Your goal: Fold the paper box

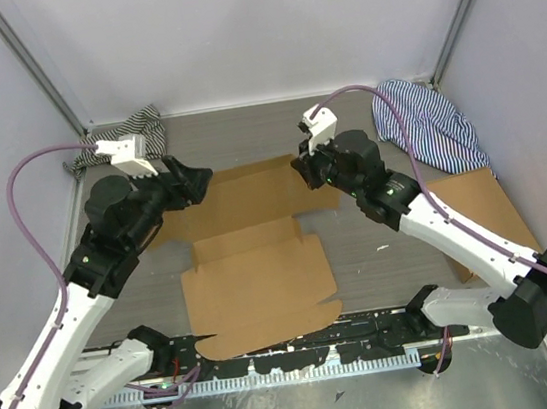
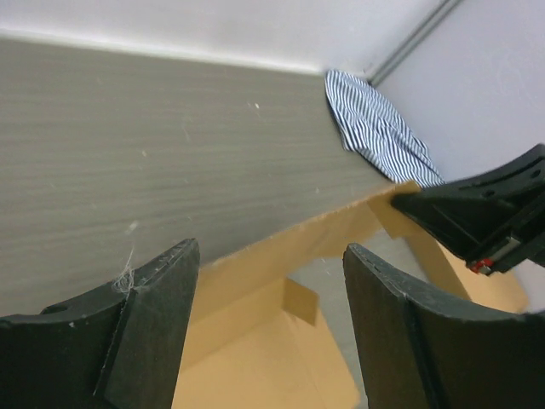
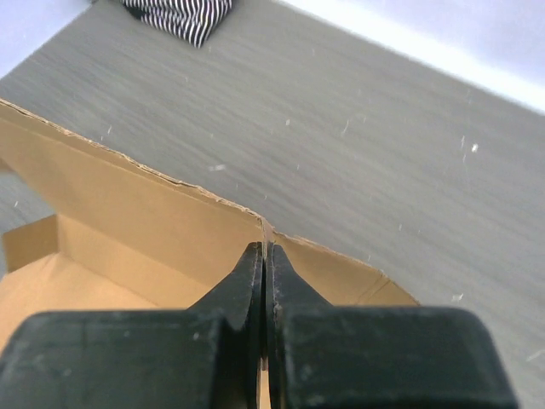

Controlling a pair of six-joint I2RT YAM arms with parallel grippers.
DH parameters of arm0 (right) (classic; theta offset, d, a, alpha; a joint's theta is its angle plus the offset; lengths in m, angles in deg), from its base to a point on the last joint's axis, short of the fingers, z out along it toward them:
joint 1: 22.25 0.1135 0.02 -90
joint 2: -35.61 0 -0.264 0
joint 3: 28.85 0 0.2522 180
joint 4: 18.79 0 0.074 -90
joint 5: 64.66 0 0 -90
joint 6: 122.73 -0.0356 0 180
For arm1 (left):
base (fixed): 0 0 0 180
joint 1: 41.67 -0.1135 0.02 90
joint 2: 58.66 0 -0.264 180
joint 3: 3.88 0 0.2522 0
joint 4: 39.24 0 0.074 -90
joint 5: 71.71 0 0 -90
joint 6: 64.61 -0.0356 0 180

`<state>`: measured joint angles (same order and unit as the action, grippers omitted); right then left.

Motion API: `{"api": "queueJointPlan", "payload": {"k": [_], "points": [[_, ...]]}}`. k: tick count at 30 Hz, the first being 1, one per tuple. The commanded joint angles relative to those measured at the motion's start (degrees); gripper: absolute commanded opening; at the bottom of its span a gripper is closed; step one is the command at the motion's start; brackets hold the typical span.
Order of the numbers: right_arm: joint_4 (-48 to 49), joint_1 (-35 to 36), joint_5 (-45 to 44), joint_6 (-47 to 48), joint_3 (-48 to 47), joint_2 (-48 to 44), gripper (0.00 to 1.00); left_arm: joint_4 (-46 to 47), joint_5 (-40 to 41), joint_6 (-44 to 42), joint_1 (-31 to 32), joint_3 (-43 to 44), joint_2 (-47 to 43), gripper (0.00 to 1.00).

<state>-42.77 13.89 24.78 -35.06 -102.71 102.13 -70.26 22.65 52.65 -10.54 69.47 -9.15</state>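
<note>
Paper box point(image 1: 257, 267) lay mostly flat; right jaws clenched its far flap point(image 1: 251, 185), left jaws released; those should grip before folding.

The left arm point(image 1: 63, 328) and right arm point(image 1: 465, 240) share one build: white lower links, bulky black joint housings and black bases. A white camera block point(image 1: 131, 155) sits at each wrist, and a purple cable point(image 1: 24, 212) loops from it down to the base. The left gripper point(image 2: 271, 251) has broad matte black fingers point(image 2: 157, 315) with curved inner faces; the right gripper point(image 3: 265, 251) has black fingers point(image 3: 243, 294) tapering to thin tips
</note>
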Motion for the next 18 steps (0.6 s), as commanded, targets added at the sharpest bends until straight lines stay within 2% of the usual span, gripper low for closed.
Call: {"api": "queueJointPlan", "payload": {"k": [1, 5, 10, 12, 13, 16, 18], "points": [[17.0, 1.5, -4.5, 6.4, -0.8, 0.8, 0.01, -5.1, -5.0, 8.9, 0.0, 2.2, 2.1, 0.76], [24.2, 2.2, -6.1, 9.0, 0.7, 2.2, 0.01, -6.1, -4.8, 13.7, 0.0, 1.3, 1.6, 0.81], [27.7, 4.2, -10.9, 9.7, 1.1, 5.2, 0.01, -4.1, -3.4, 20.7, -0.1, -0.5, -2.4, 0.87], [30.3, 5.3, -13.5, 9.3, 3.0, 5.5, 0.01, -2.6, -3.7, 22.3, 0.0, -1.4, -3.6, 0.94], [30.6, 5.6, -14.3, 8.7, 3.7, 5.7, 0.01, -1.5, -4.0, 21.5, 0.0, -1.8, -3.7, 0.99], [29.1, 6.2, -16.3, 6.0, 4.8, 5.9, 0.01, -5.0, -2.7, 16.2, 0.0, 0.7, -1.3, 0.99], [28.5, 6.4, -16.7, 4.3, 5.7, 5.8, 0.01, -8.7, -2.9, 11.7, 0.0, 4.2, 1.6, 0.94]]}}
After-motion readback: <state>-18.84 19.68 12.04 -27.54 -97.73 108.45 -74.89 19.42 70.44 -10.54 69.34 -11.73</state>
